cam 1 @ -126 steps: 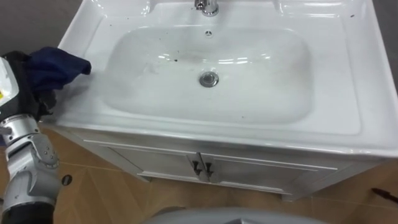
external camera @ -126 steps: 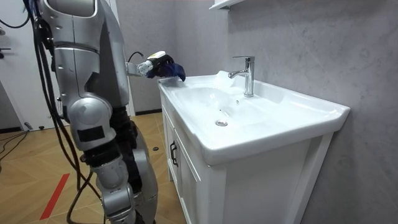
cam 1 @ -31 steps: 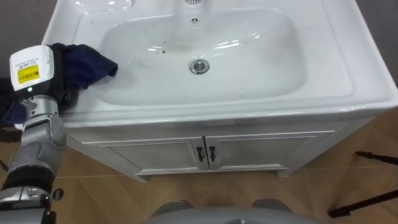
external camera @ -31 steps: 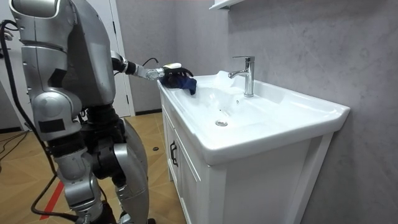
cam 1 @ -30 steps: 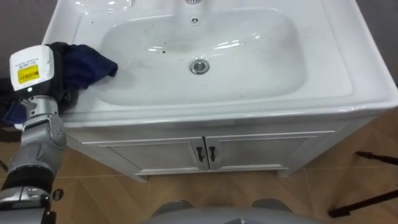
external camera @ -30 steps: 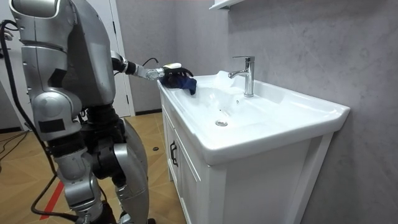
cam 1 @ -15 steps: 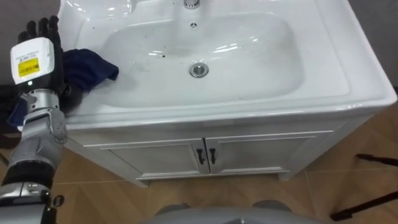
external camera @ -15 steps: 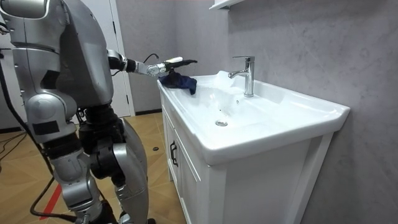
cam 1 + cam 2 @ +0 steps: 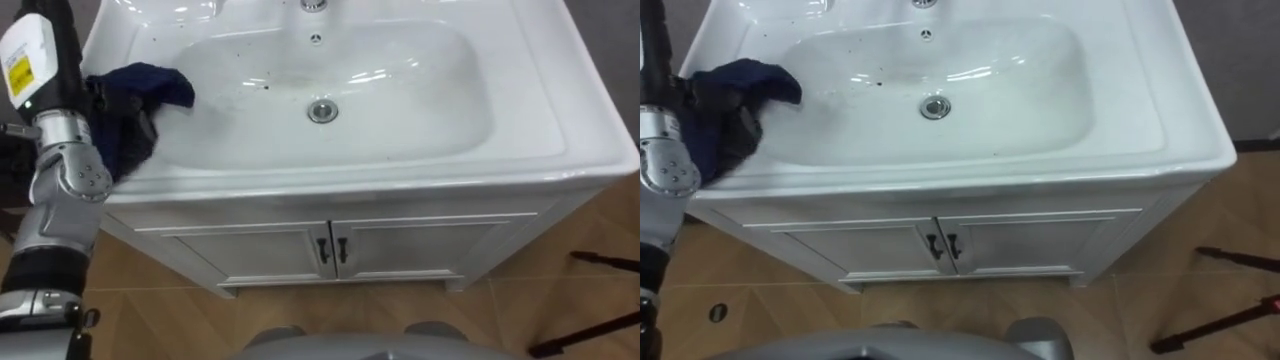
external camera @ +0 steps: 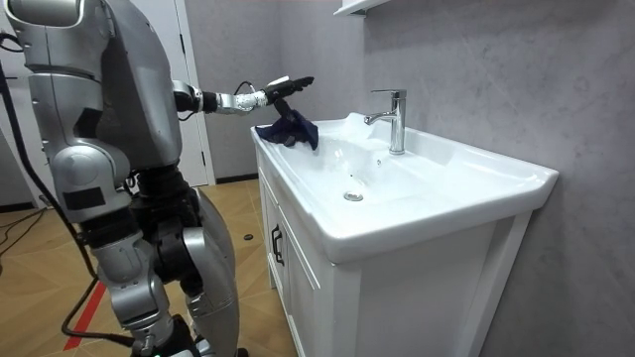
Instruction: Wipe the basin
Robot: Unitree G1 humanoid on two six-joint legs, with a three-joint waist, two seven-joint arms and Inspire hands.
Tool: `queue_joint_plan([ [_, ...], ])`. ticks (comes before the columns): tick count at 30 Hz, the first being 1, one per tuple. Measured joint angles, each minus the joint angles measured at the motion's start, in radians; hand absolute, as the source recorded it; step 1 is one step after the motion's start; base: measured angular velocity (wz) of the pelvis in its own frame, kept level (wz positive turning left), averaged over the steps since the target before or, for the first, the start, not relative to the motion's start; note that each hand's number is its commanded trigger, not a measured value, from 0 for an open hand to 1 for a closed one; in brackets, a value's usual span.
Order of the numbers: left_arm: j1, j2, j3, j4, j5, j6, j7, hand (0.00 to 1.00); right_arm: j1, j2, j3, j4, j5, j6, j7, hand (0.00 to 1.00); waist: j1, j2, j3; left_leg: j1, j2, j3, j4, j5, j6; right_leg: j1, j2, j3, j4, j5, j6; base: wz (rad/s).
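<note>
Your left hand (image 10: 285, 88), fingers straight, is above the cloth (image 9: 140, 88) on the basin's (image 9: 580, 110) left rim; tap (image 10: 398, 124) well apart.

Left arm: extended forward from the shoulder, close to level in the room view, elbow nearly straight. In the eye views it rises along the left edge, forearm upright in the frame.
Left wrist: in line with the forearm.
Left hand (image 10: 282, 88): fingers straight, stretched forward and slightly upward; its back faces the head camera.
Stance: upright on both legs.
</note>
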Motion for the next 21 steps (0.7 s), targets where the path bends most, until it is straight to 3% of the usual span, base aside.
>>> queue_joint_plan([
  [5, 0.000, -0.013, 0.012, -0.042, -0.196, -0.017, -0.002, 0.00, -0.001, 0.017, 0.000, -0.001, -0.001, -0.003, -0.010, 0.00, -0.005, -0.007, -0.0043, 0.008, -0.002, -0.003, -0.006, 0.001, 0.000, 0.007, -0.005, -0.029, 0.001, 0.000, 0.000, 0.02],
  [16, 0.000, -0.030, 0.012, -0.042, -0.283, -0.018, 0.018, 0.00, 0.014, 0.034, -0.001, -0.004, 0.000, 0.001, -0.046, 0.00, -0.004, 0.003, -0.0065, 0.056, -0.019, -0.029, -0.029, 0.001, 0.005, 0.053, -0.011, -0.022, 0.001, -0.001, 0.000, 0.07],
  [21, 0.000, -0.031, 0.055, -0.082, -0.353, -0.018, 0.068, 0.00, 0.017, 0.034, -0.001, -0.004, 0.000, -0.002, -0.050, 0.00, 0.001, 0.006, -0.0094, 0.077, -0.022, -0.031, -0.045, 0.002, 0.005, 0.069, -0.012, -0.022, -0.003, -0.001, 0.000, 0.00],
])
